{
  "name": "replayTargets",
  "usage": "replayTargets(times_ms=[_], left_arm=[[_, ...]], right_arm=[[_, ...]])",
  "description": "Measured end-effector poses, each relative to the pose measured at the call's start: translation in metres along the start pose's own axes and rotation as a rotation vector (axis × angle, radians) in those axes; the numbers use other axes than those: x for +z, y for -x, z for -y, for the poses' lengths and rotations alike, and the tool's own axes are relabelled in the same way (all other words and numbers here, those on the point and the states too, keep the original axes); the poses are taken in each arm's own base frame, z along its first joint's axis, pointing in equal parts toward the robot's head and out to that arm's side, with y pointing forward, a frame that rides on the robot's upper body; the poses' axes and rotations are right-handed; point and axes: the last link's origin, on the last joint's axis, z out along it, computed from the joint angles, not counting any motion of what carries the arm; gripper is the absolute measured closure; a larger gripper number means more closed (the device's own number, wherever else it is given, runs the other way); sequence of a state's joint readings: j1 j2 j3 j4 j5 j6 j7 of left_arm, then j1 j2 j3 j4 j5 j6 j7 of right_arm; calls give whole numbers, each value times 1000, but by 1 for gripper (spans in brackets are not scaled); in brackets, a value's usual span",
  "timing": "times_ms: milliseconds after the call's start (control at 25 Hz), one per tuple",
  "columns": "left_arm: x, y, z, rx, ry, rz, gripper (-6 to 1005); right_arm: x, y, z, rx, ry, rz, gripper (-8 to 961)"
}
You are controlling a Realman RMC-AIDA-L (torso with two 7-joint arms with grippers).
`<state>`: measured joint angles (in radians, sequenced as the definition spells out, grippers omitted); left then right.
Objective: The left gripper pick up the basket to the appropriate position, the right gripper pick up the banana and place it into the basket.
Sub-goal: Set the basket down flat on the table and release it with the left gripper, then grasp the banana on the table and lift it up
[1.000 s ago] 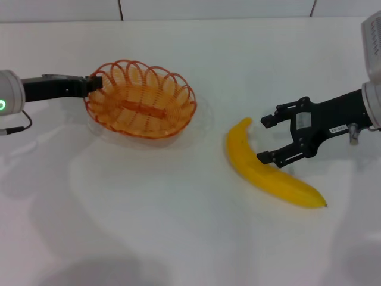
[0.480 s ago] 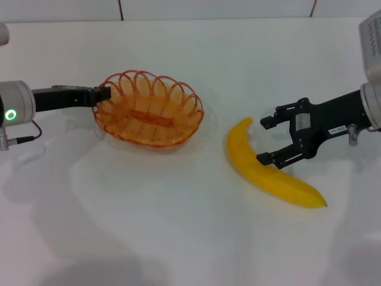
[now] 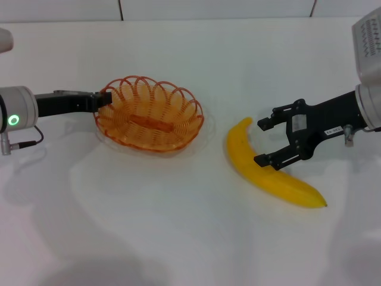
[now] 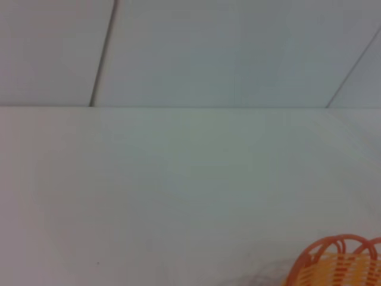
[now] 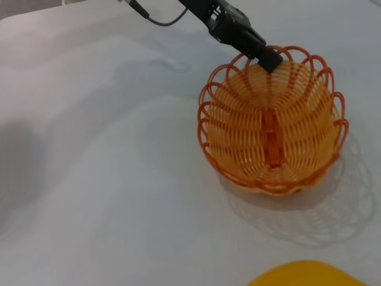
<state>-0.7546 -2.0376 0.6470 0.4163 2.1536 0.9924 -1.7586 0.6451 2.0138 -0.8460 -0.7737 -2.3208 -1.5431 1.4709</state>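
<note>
The orange wire basket (image 3: pixel 150 121) sits at the table's middle left. My left gripper (image 3: pixel 104 99) is shut on its left rim; it also shows in the right wrist view (image 5: pixel 269 57) gripping the basket (image 5: pixel 274 143). A bit of the basket's rim shows in the left wrist view (image 4: pixel 336 265). The yellow banana (image 3: pixel 265 170) lies on the table to the right of the basket; its edge shows in the right wrist view (image 5: pixel 303 275). My right gripper (image 3: pixel 262 142) is open near the banana's far end, one finger over it and the other beside it.
The white table (image 3: pixel 178 226) spreads around both things. A tiled wall edge (image 3: pixel 178 15) runs along the back. The left arm's cable (image 3: pixel 24 140) hangs by the left edge.
My left gripper has carried the basket slightly to the right and toward me. The right gripper and the banana have hardly moved.
</note>
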Motion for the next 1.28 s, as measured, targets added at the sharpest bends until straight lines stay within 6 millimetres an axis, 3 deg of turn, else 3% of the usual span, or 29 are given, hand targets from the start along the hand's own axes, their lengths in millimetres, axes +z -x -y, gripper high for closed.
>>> replayTargets(times_ms=[600, 840, 1080, 1280], left_arm=[[-1, -1, 0, -11, 4, -36, 800], [-6, -5, 3, 15, 5, -49, 626], [-34, -10, 12, 131, 0, -106, 399], [-66, 6, 17, 260, 12, -212, 407]], right_arm=[[1, -2, 0, 7, -5, -1, 88], [1, -3, 0, 10, -5, -2, 89], [1, -4, 0, 15, -10, 6, 90], [3, -5, 3, 26, -48, 18, 90]])
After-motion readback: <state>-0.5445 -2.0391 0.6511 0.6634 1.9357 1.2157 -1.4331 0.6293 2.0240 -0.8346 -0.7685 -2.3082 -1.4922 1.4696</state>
